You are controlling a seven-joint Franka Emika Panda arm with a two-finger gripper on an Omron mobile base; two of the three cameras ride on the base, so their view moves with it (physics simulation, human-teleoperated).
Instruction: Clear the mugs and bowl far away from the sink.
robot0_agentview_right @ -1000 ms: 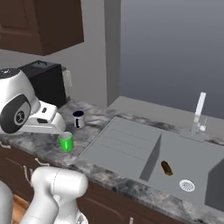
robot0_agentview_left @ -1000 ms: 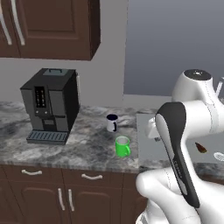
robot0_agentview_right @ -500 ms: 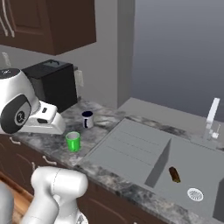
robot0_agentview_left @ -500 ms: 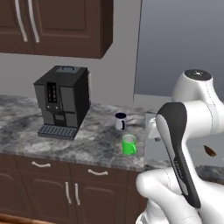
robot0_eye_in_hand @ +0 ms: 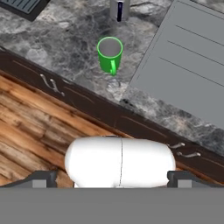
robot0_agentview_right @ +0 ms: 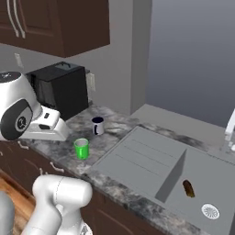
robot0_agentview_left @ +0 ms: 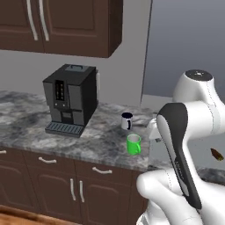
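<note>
My arm is folded high over the base, hand looking down at the counter edge. Gripper [robot0_eye_in_hand: 112, 177] fingers spread wide, holding nothing. Green mug [robot0_eye_in_hand: 110, 54] and navy-rimmed mug [robot0_agentview_left: 126, 121] stand left of the sink [robot0_agentview_right: 183, 172].

Green mug [robot0_eye_in_hand: 110, 54]: upright on granite counter [robot0_eye_in_hand: 65, 39], handle toward cabinet edge. White mug [robot0_eye_in_hand: 119, 8] beyond it. Grey draining board [robot0_eye_in_hand: 183, 65] alongside. Wood floor [robot0_eye_in_hand: 30, 131] below.
</note>
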